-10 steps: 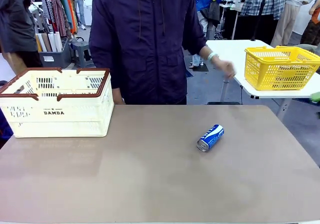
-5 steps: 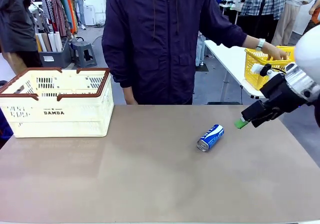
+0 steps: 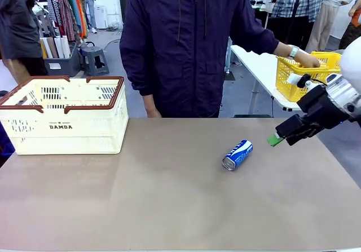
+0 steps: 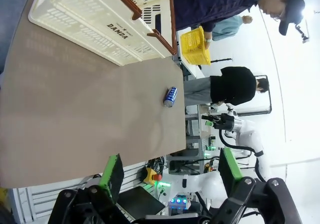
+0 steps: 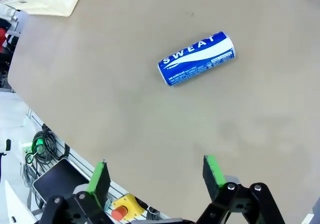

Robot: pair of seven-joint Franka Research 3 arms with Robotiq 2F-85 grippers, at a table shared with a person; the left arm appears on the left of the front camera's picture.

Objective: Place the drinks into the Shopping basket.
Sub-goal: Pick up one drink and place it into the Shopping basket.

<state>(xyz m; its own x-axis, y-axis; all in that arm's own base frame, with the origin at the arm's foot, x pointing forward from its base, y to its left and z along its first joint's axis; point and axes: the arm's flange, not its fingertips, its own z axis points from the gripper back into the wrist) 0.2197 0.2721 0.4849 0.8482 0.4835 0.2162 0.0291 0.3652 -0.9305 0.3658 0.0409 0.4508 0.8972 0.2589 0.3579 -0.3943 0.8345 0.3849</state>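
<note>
Drinks first: you've got one blue-and-white can [image 3: 237, 154] out on the table [image 3: 169, 207]. It's lying on its side a bit right of the middle, silver top angled toward the robot's side. In the right wrist view you can read "SWEAT" along the can [image 5: 196, 58], and it's got bare tabletop all around it.

Your Shopping basket [image 3: 84, 136] stands upright at the far left corner of the table, DAMDA print facing the robot, brown handles lying across the rim. It's well apart from the can. The left wrist view catches both, the basket [image 4: 90, 31] at the top and the can [image 4: 171, 96] small near the table's edge.

Your right gripper [image 3: 276, 136] hangs over the right side of the table, off to the right of the can and clear of it. Its wrist camera shows the right gripper [image 5: 156, 174] with jaws spread wide and nothing between the green pads; the can sits farther up the frame, beyond the fingertips.

Your left gripper [image 4: 170, 168] is back off the table's near edge, well away from both can and basket. Its jaws are spread wide too, holding nothing.

Across the table a person in a dark purple jacket [image 3: 186, 43] is reaching sideways, one hand [image 3: 307, 59] at the rim of a yellow mesh basket [image 3: 293, 83], which stands on a white side table [image 3: 259, 66].
</note>
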